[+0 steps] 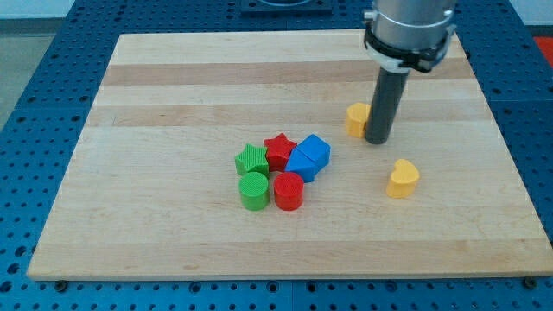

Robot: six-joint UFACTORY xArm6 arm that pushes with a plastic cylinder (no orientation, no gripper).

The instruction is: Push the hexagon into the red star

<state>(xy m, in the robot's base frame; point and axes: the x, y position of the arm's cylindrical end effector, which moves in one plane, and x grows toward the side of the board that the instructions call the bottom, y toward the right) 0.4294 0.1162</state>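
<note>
A yellow hexagon lies right of the board's middle. My tip rests on the board against the hexagon's right side, partly hiding it. The red star sits in a cluster near the board's centre, left of and below the hexagon. It touches a green star on its left and blue blocks on its right. A gap of bare board separates the hexagon from the cluster.
A green cylinder and a red cylinder sit just below the stars. A yellow heart lies below and right of my tip. The wooden board sits on a blue perforated table.
</note>
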